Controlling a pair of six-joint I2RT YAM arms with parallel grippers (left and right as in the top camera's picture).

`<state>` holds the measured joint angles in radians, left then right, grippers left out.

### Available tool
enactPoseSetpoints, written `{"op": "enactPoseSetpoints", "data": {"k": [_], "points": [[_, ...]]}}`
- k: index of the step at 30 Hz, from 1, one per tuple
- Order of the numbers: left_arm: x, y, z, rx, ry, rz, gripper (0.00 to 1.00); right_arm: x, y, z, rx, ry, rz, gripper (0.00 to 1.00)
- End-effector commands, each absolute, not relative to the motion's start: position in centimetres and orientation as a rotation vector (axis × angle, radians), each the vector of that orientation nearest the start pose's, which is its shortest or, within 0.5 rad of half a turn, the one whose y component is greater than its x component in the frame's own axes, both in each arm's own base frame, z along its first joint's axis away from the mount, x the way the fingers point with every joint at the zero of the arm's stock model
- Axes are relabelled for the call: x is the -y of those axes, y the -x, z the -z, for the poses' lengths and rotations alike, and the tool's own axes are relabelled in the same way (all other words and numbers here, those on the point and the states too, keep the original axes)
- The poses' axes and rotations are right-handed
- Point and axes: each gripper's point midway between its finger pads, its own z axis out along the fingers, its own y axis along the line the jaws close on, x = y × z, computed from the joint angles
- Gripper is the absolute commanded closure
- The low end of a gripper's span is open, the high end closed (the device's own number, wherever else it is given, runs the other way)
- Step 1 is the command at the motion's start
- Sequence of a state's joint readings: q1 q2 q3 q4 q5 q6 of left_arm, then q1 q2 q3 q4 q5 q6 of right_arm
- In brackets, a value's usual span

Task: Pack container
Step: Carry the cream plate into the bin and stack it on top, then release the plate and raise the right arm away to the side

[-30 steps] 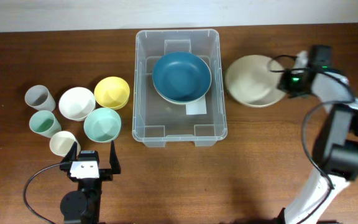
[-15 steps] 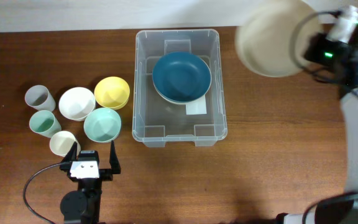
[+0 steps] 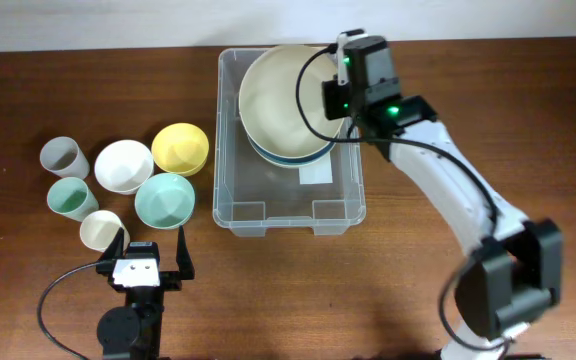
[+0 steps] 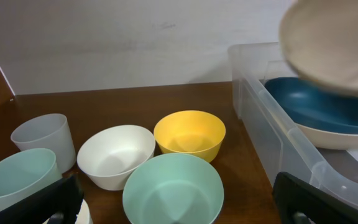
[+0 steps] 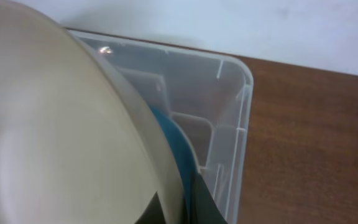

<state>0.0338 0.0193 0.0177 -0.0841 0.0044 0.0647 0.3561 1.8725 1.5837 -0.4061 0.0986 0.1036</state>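
Observation:
The clear container [image 3: 268,195] stands mid-table with a blue bowl [image 3: 293,156] nested on a pale bowl inside it. My right gripper [image 3: 336,95] is shut on the rim of a large cream bowl [image 3: 283,95], holding it tilted over the container's far half, above the blue bowl. The right wrist view shows the cream bowl [image 5: 61,137] filling the left, pinched at the gripper [image 5: 178,211], with a blue sliver [image 5: 173,155] behind it. The left wrist view shows the cream bowl [image 4: 334,50] hanging over the blue bowl [image 4: 316,102]. My left gripper [image 3: 148,245] stands open near the front edge.
Left of the container sit a yellow bowl [image 3: 180,148], a white bowl [image 3: 123,165], a mint bowl [image 3: 164,200], a grey cup [image 3: 63,156], a mint cup [image 3: 72,197] and a cream cup [image 3: 102,230]. The mint bowl [image 4: 173,190] lies just ahead of the open left fingers.
My right arm lifted the cream bowl off the table at the right and swung it left over the container. The left arm has not moved.

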Motion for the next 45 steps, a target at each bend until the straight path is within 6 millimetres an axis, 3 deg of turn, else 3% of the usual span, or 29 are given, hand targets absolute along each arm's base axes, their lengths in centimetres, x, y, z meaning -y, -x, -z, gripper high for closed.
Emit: {"op": "enactPoseSetpoints", "data": {"k": [1, 2, 3, 4, 8, 10, 11, 14, 15, 16, 20, 22, 23, 28, 34, 43, 45], "points": [[-0.5, -24.6, -15.6, -1.654, -0.05, -0.075, 0.0, -16.6, -52.9, -18.1, -2.232, 0.192, -0.063, 0.72], [-0.5, -24.6, -15.6, -1.654, -0.051, -0.074, 0.0, -16.7, -53.1, -18.1, -2.224, 0.203, -0.063, 0.54], [-0.5, -24.6, -15.6, -1.654, -0.05, -0.075, 0.01, -17.5, -53.2, -18.3, -2.207, 0.277, -0.085, 0.22], [-0.5, -24.6, -15.6, -1.654, -0.051, -0.074, 0.0, -17.9, -53.2, -18.7, -2.192, 0.311, -0.104, 0.05], [-0.5, -24.6, -15.6, -1.654, -0.05, -0.075, 0.0, -18.5, -53.3, -24.2, -2.098, 0.351, -0.133, 0.01], [-0.5, -24.6, -15.6, -1.654, -0.05, -0.075, 0.0, -17.3, -53.1, -27.8, -2.07, 0.304, -0.096, 0.01], [-0.5, -24.6, -15.6, -1.654, -0.05, -0.075, 0.0, -15.7, -52.9, -30.5, -2.058, 0.24, -0.049, 0.01], [-0.5, -24.6, -15.6, -1.654, -0.051, -0.074, 0.0, -12.7, -52.5, -33.7, -2.053, 0.162, 0.039, 0.01], [-0.5, -24.6, -15.6, -1.654, -0.05, -0.075, 0.0, -10.7, -52.2, -34.7, -2.06, 0.119, 0.093, 0.01], [-0.5, -24.6, -15.6, -1.654, -0.05, -0.075, 0.01, -7.5, -51.8, -35.7, -2.078, 0.049, 0.182, 0.01], [-0.5, -24.6, -15.6, -1.654, -0.05, -0.075, 0.0, -0.4, -50.8, -35.1, -2.15, -0.088, 0.324, 0.01], [-0.5, -24.6, -15.6, -1.654, -0.05, -0.075, 0.0, 3.4, -50.0, -33.8, -2.203, -0.196, 0.352, 0.01], [-0.5, -24.6, -15.6, -1.654, -0.05, -0.075, 0.01, 6.5, -49.3, -32.7, -2.252, -0.266, 0.369, 0.01], [-0.5, -24.6, -15.6, -1.654, -0.05, -0.075, 0.0, 11.7, -47.7, -30.5, -2.337, -0.377, 0.348, 0.01], [-0.5, -24.6, -15.6, -1.654, -0.051, -0.074, 0.01, 14.4, -46.8, -30.0, -2.349, -0.443, 0.349, 0.01], [-0.5, -24.6, -15.6, -1.654, -0.05, -0.075, 0.01, 14.3, -46.8, -29.9, -2.352, -0.442, 0.349, 0.01], [-1.2, -24.6, -16.6, -1.612, -0.041, -0.129, 0.0, 14.3, -46.8, -29.9, -2.352, -0.442, 0.349, 0.01]]}}
